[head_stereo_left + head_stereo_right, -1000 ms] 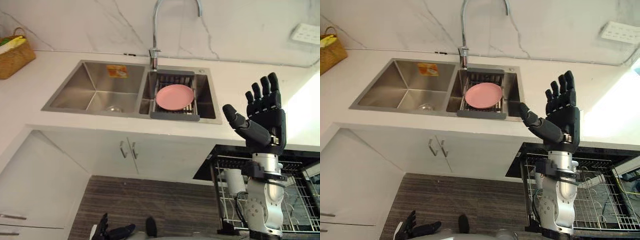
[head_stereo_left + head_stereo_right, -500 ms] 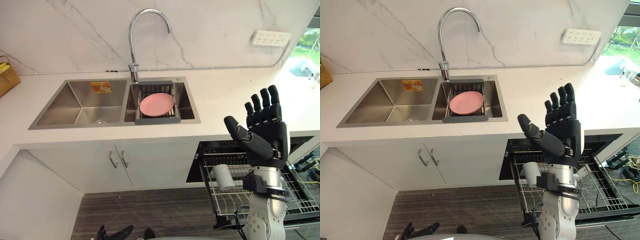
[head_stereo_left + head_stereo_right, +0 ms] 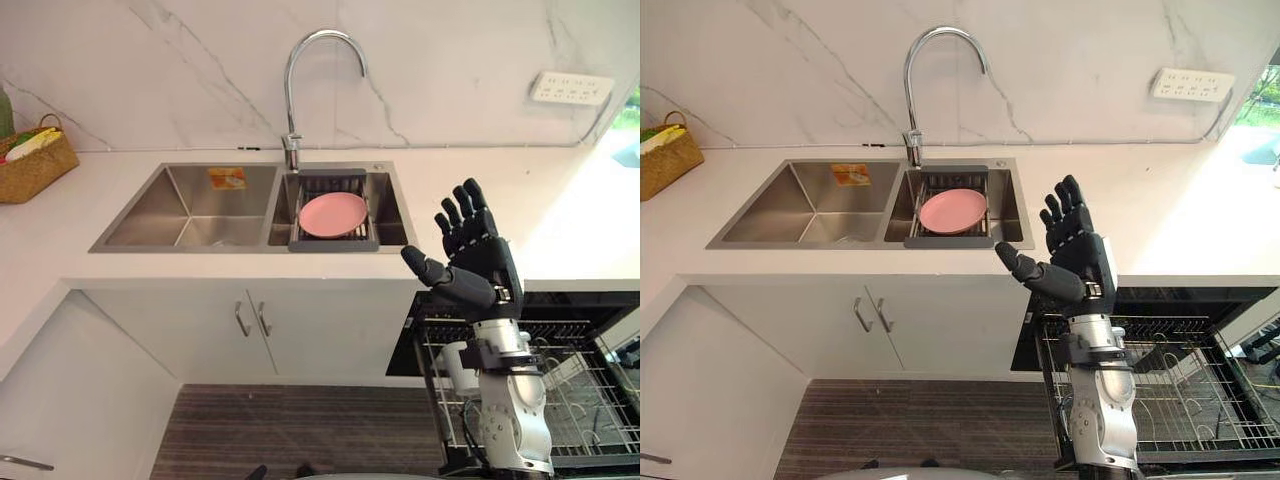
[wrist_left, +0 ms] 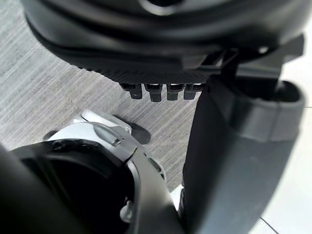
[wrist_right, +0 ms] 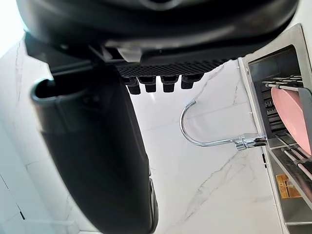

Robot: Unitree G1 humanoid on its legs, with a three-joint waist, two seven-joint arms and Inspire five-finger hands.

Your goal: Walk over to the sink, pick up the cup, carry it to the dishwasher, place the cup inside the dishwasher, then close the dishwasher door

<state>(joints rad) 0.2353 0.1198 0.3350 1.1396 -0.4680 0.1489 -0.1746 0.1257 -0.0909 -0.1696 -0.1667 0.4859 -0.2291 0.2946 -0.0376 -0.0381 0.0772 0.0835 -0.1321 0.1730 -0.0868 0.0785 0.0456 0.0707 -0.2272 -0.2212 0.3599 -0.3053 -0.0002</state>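
In the left eye view the right hand (image 3: pixel 478 268) is seen raised in front of the worktop (image 3: pixel 470 175), its fingers spread and straight, the thumb held out to the side, nothing in it. The white cup (image 3: pixel 458 362) is seen in the pulled-out dishwasher rack (image 3: pixel 590 400), just beside the right forearm, at the rack's end nearer the sink (image 3: pixel 190 205). A pink plate (image 3: pixel 333 213) lies on a grey drainer (image 3: pixel 333 243) in the right basin under the faucet (image 3: pixel 288 105). A basket (image 3: pixel 38 168) stands at the worktop's far left, and a socket strip (image 3: pixel 572 88) is fixed to the wall.

In the right eye view the forearm stands in front of that end of the rack, and more of the bare wire rack is seen to the right of it.

In the left wrist view the left hand (image 4: pixel 161 44) is shown hanging above the striped floor (image 4: pixel 39 97); its fingers (image 4: pixel 156 91) are held out straight with the thumb (image 4: pixel 239 146) apart, and nothing is held.

In the right wrist view the faucet, the plate's edge and the marble wall (image 5: pixel 195 185) are seen past the right hand's straight fingers.
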